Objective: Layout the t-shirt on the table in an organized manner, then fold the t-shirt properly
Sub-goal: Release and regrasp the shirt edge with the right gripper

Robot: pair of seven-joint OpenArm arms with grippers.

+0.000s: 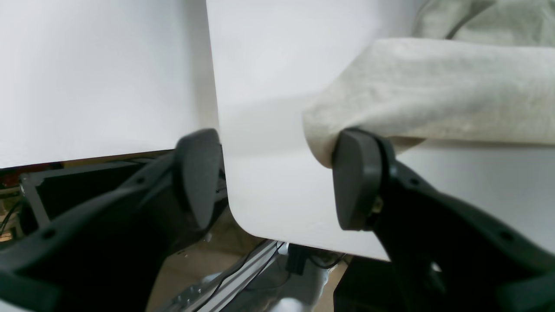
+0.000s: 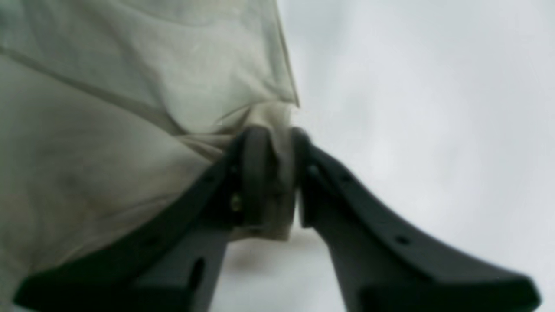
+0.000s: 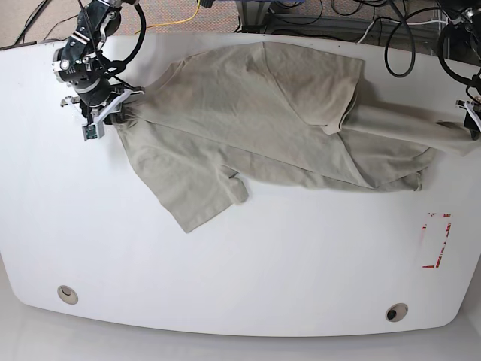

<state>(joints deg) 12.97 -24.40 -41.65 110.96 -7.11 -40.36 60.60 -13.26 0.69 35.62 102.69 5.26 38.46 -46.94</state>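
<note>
The pale sage t-shirt point(image 3: 263, 120) lies crumpled across the back half of the white table point(image 3: 248, 263), one sleeve pointing toward the front point(image 3: 197, 197). My right gripper point(image 3: 113, 114) is at the shirt's left end; in the right wrist view its fingers point(image 2: 256, 164) stand close together with a bunch of the t-shirt point(image 2: 108, 130) pinched between them, right gripper point(image 2: 279, 138). My left gripper point(image 3: 471, 120) is at the shirt's right end near the table edge. In the left wrist view the left gripper point(image 1: 277, 143) is partly open, and one finger point(image 1: 355, 182) touches a rolled fold of the t-shirt point(image 1: 433, 91).
A red tape rectangle point(image 3: 437, 241) marks the table's right side. Two metal grommets point(image 3: 68, 293) point(image 3: 396, 311) sit near the front edge. The table's rounded corner point(image 1: 243, 216) is right under my left gripper, with frame rails and cables below. More cables run behind the table.
</note>
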